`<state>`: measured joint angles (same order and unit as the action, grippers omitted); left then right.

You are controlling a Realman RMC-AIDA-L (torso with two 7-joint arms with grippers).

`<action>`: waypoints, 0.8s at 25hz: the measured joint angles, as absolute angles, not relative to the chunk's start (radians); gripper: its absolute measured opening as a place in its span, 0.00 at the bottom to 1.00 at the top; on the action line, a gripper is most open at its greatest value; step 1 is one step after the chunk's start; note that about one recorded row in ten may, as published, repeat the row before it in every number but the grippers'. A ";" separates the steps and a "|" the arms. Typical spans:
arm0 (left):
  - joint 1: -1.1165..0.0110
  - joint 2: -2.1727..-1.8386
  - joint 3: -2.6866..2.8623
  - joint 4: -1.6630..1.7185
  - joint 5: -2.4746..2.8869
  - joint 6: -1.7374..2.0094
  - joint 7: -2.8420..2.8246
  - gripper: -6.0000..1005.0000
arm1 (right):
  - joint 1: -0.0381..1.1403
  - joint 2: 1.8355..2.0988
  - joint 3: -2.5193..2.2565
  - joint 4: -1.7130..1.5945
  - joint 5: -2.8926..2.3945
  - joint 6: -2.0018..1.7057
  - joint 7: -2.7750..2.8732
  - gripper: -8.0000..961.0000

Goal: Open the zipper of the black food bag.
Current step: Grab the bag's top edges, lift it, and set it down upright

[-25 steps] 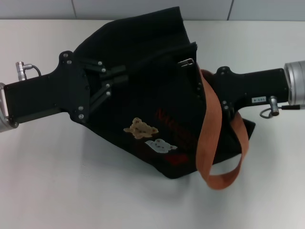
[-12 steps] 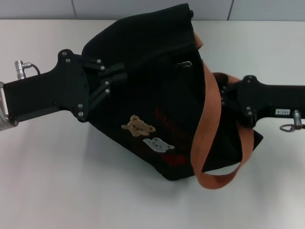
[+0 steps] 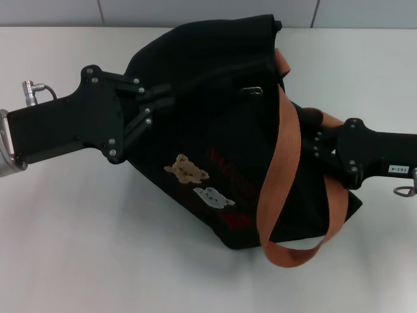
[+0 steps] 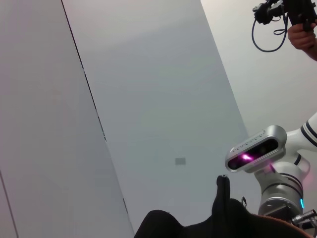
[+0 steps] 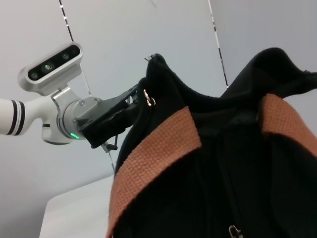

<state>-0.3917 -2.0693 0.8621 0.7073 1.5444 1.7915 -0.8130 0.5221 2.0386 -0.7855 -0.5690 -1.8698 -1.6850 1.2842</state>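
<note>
The black food bag [image 3: 208, 72] lies slumped on its side in the middle of the white table, its bear patches [image 3: 187, 171] facing up. The zipper's silver pull tab [image 3: 253, 90] lies on the bag's upper side, near the far end of the orange-brown strap [image 3: 280, 169]. My left gripper [image 3: 163, 99] reaches in from the left and is shut on the bag's fabric. My right gripper [image 3: 311, 134] sits against the bag's right side, under the strap and a short way from the pull tab. In the right wrist view the bag [image 5: 223, 163] and strap [image 5: 153, 158] fill the lower right.
The white table [image 3: 78, 228] spreads out all round the bag, with a grey wall along its far edge. The left wrist view shows mostly wall, with the bag's top edge [image 4: 198, 228] low in the picture.
My right gripper has drawn back to the right and nearer the front, away from the pull tab. The bag has shifted slightly right and the strap has slid with it. The left arm has barely moved.
</note>
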 joint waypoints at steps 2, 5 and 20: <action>-0.391 -2.069 0.859 0.703 1.544 1.790 -0.812 0.07 | 0.512 2.039 -0.775 -0.569 -1.870 -1.688 1.284 0.01; -0.388 -2.069 0.852 0.699 1.544 1.787 -0.806 0.07 | 0.498 2.034 -0.762 -0.569 -1.870 -1.690 1.283 0.01; -0.374 -2.065 0.810 0.685 1.545 1.779 -0.801 0.07 | 0.449 2.008 -0.735 -0.568 -1.872 -1.703 1.286 0.02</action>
<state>-0.3745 -2.0646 0.8102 0.6851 1.5450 1.7792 -0.8007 0.4490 2.0076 -0.7351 -0.5678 -1.8717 -1.7033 1.2859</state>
